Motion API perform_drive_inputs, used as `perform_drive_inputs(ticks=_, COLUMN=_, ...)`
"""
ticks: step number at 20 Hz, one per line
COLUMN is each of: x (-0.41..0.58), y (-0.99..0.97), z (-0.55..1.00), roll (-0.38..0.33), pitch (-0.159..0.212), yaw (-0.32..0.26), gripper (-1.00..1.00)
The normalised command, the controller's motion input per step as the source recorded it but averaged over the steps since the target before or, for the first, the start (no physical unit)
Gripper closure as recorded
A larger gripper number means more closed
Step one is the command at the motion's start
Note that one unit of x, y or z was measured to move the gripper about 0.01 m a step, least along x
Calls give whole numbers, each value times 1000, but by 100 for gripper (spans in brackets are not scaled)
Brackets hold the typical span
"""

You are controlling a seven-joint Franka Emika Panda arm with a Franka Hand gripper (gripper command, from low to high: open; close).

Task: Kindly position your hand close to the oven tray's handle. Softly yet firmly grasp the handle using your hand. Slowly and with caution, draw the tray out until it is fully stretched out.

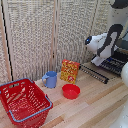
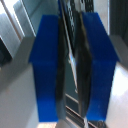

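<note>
In the exterior view my white hand (image 1: 96,61) hangs from the glossy arm at the right, its tip down at the front edge of the oven tray (image 1: 115,64), a dark rack of thin wires. The long slatted flap (image 1: 94,73) lies just in front of it. The oven (image 1: 123,45) is mostly cut off at the right edge. In the wrist view the gripper (image 2: 71,65) fills the picture: its two blue fingers (image 2: 47,65) stand close together with a thin dark and silvery bar of the tray (image 2: 73,47) pinched between them.
On the wooden table stand a red basket (image 1: 24,102) at the exterior view's left, a blue mug (image 1: 50,79), an orange box (image 1: 70,71) and a red bowl (image 1: 71,91). A slatted screen (image 1: 40,35) stands behind.
</note>
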Motion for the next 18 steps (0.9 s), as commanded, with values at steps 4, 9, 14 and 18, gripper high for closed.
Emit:
perform_drive_inputs(ticks=4, x=-319, y=41, z=0, roll=-45, pitch=-40, yaw=-70, gripper=100)
perform_drive_inputs(ticks=9, x=-257, y=281, z=-6, roll=-23, pitch=-28, yaw=-146, gripper=100)
perform_drive_inputs(ticks=14, x=-33, y=661, z=30, roll=0, pitch=-21, yaw=-184, gripper=100)
perform_drive_inputs(ticks=18, x=1, y=790, z=6, roll=-15, pitch=0, yaw=-142, gripper=100)
